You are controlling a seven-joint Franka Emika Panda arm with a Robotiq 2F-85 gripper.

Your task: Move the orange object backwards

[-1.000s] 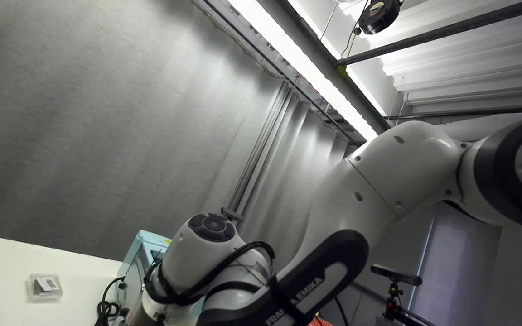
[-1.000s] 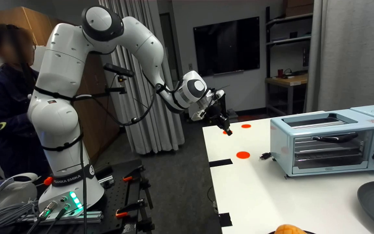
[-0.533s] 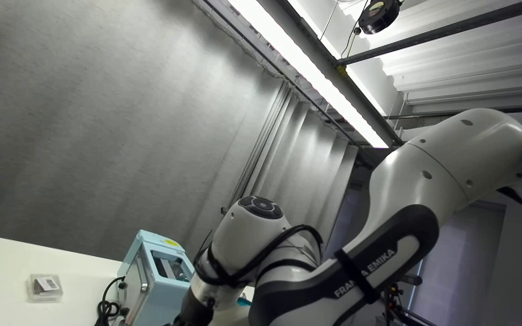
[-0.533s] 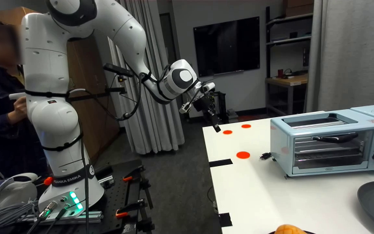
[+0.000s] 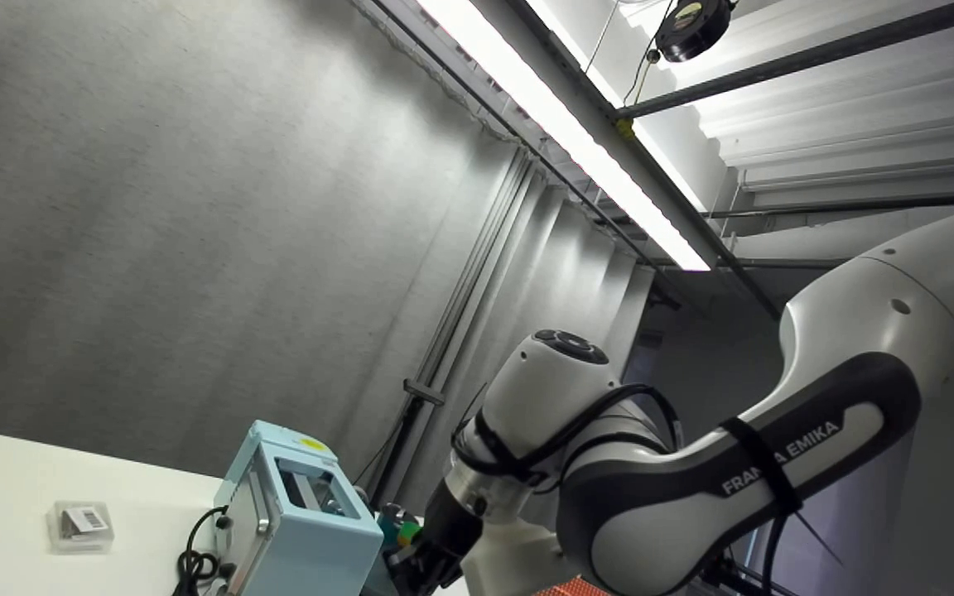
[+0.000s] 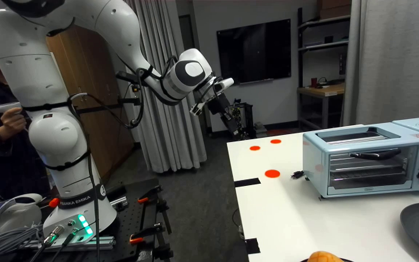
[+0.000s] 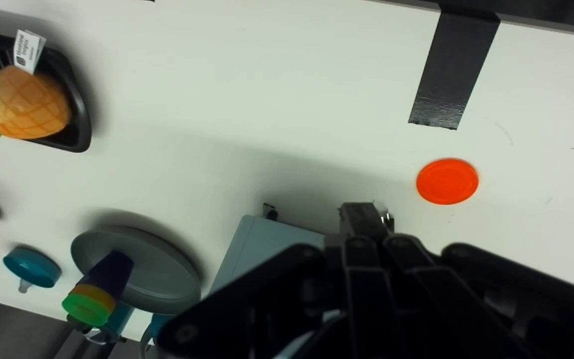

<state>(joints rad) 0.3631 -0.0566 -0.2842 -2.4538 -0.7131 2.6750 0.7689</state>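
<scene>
One gripper [image 7: 377,242] up in the air, jaws together! Wrist view now: pale blue oven [image 7: 271,235] at its left, and to the right of the tip, an orange disc [image 7: 447,181] flat on the white table [image 7: 277,85], open room spreading right of it. Black tape [image 7: 451,75] reaches in from the table's edge. Out left, past an open stretch, the orange pineapple toy [image 7: 30,104] lies in a black tray [image 7: 81,129]. In an exterior view, two more orange discs [image 6: 255,148] near the far corner!

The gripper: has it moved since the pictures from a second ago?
Yes. In an exterior view, the gripper has shifted leftward and upward in the picture, leaving a wider gap to the toaster oven, which has not moved.
</scene>
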